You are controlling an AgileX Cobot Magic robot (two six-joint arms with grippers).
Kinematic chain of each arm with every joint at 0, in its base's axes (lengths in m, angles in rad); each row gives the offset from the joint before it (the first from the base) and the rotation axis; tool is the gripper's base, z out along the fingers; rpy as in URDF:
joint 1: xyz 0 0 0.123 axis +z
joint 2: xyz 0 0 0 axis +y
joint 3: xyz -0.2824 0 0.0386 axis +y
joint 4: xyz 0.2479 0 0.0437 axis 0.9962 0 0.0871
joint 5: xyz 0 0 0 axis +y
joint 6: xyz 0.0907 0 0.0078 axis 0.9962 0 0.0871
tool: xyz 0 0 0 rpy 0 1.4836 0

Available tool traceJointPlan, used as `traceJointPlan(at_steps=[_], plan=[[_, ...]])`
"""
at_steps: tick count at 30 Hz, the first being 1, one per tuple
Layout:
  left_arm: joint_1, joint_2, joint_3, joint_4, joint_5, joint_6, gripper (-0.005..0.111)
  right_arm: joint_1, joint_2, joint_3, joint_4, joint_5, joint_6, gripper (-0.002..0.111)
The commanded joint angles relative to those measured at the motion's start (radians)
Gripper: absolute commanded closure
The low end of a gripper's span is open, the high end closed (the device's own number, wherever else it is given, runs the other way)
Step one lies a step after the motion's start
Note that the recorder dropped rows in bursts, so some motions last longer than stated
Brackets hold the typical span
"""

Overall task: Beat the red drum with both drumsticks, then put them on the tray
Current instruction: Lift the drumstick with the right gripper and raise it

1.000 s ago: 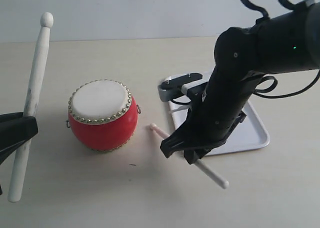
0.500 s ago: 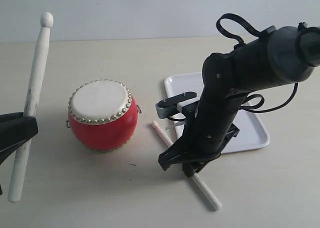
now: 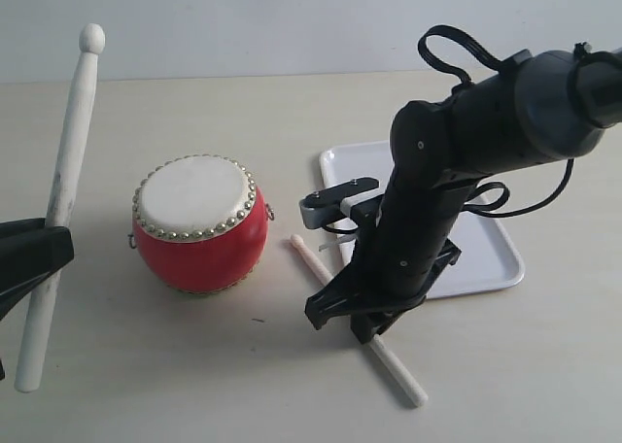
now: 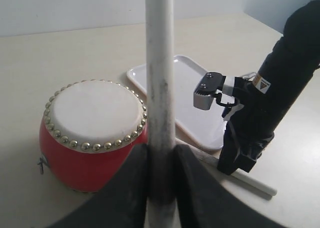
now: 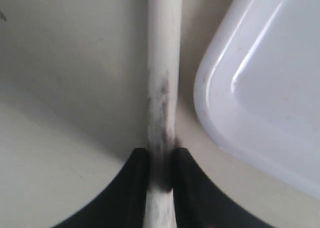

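The red drum (image 3: 199, 223) with its cream studded top stands left of centre; it also shows in the left wrist view (image 4: 92, 130). My left gripper (image 3: 39, 254) at the far left is shut on one drumstick (image 3: 60, 200), which is held raised, its shaft crossing the left wrist view (image 4: 159, 88). My right gripper (image 3: 355, 312) is shut on the other drumstick (image 3: 313, 260), which lies low over the table between drum and tray, its scuffed shaft (image 5: 162, 88) clamped between the fingers. The white tray (image 3: 486, 249) lies right of the drum, partly hidden by the right arm.
The right arm's black body (image 3: 437, 200) leans over the tray's near-left corner (image 5: 220, 118). A grey wrist camera block (image 3: 326, 200) juts toward the drum. Beige tabletop surrounds everything, with a pale wall behind.
The right arm has lowered, bringing its drumstick down near the table beside the tray; in the last half second it barely shifts. The left gripper and its stick have not moved.
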Motion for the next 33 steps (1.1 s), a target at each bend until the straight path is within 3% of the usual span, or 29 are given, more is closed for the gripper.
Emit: traceJointPlan(at_steps=[1,4,12,18,21,23,26,33], plan=[[-0.004,-0.008,0.000,0.009,0.006,0.013,0.107,0.001,0.058,0.009,-0.029,-0.029,-0.011,0.096],[-0.004,-0.008,0.000,0.009,0.006,0.017,0.107,0.001,0.060,0.009,-0.029,-0.032,-0.011,0.090],[-0.004,-0.008,0.000,0.009,0.006,0.017,0.107,0.001,0.074,0.009,-0.053,-0.036,0.019,0.090],[-0.004,-0.008,0.000,0.009,0.006,0.019,0.107,0.001,0.085,0.009,-0.344,-0.003,0.281,0.090],[-0.004,-0.008,0.000,0.009,0.006,0.021,0.107,0.001,0.085,0.009,-0.343,-0.030,0.279,0.097],[-0.004,-0.008,0.000,0.009,0.006,0.021,0.107,0.001,0.085,0.009,-0.343,-0.031,0.265,0.108],[-0.004,-0.008,0.000,0.009,0.006,0.021,0.107,0.001,0.085,0.009,-0.328,-0.031,0.251,0.108],[-0.004,-0.008,0.000,0.030,0.006,0.031,0.107,0.001,0.011,0.009,-0.095,-0.028,0.056,0.108]])
